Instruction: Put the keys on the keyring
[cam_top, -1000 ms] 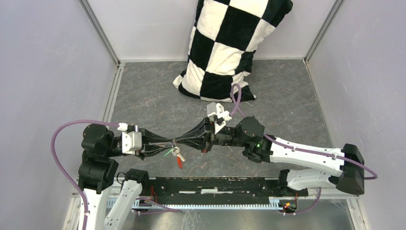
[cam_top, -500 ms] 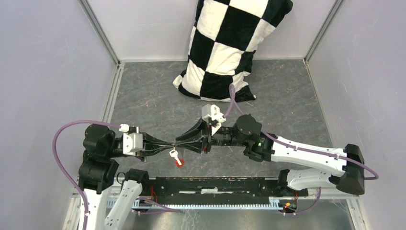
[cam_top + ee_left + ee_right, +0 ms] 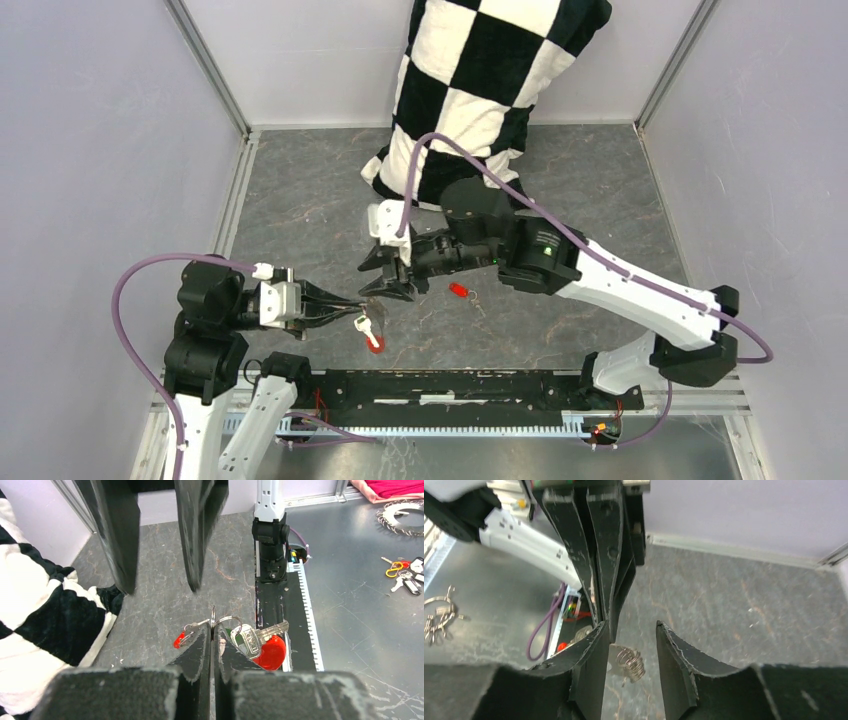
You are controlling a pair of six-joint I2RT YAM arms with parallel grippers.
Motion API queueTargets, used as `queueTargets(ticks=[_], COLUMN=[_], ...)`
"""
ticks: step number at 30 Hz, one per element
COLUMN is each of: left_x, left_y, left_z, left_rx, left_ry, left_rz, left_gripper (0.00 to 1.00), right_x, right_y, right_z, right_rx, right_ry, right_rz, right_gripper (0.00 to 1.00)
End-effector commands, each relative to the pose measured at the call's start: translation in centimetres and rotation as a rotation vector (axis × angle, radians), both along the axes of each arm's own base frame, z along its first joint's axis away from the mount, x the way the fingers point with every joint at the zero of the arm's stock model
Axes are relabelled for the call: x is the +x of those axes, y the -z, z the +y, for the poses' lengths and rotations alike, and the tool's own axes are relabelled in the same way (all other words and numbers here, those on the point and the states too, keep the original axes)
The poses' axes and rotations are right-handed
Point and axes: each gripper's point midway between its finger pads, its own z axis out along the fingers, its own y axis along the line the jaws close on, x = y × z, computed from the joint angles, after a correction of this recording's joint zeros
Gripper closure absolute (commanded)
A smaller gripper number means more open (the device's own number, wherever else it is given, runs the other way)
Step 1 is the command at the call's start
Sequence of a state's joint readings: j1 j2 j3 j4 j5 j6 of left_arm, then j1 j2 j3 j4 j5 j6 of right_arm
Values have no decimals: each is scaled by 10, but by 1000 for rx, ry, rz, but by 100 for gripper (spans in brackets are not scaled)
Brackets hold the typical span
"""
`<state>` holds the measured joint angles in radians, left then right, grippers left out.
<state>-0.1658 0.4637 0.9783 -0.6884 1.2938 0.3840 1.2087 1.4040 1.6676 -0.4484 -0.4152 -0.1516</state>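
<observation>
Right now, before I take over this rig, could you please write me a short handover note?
Left gripper: shut on the keyring, held well above the table.
Right gripper: open, empty, hovering close over the ring's coils.
Red key: loose on the table, apart from the ring, under the right arm.
Green key: only a green bit shows beside the ring; I cannot tell if it is threaded on.
Done: the ring is gripped and presented.
Left: check the green key, then pick up the red key and thread it on.
</observation>
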Motion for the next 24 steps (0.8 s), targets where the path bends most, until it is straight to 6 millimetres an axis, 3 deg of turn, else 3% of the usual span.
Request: queueTargets(ticks=[1, 8, 12, 13, 16, 24], left_x=[-5, -3, -2, -1, 2, 6], left_y=[-4, -3, -2, -1, 0, 6], left_z=[0, 0, 0, 0, 1, 2], left_rx=[6, 12, 14, 15, 20, 34], left_ry=[30, 24, 23, 21, 4, -6], left_rz=[-70, -78, -80, -78, -78, -88], left_gripper=[98, 98, 98, 98, 98, 98], right_x=[-8, -11, -11, -12, -6, -5], right_y=[34, 39, 40, 40, 38, 30], right_z=[-6, 2, 6, 6, 2, -7], right_rx=[-164, -183, -175, -172, -181, -169], right_ry=[-64, -84, -85, -88, -49, -27], right_rz=[10, 43, 59, 62, 44, 35], right_gripper=[55, 65, 75, 75, 60, 56])
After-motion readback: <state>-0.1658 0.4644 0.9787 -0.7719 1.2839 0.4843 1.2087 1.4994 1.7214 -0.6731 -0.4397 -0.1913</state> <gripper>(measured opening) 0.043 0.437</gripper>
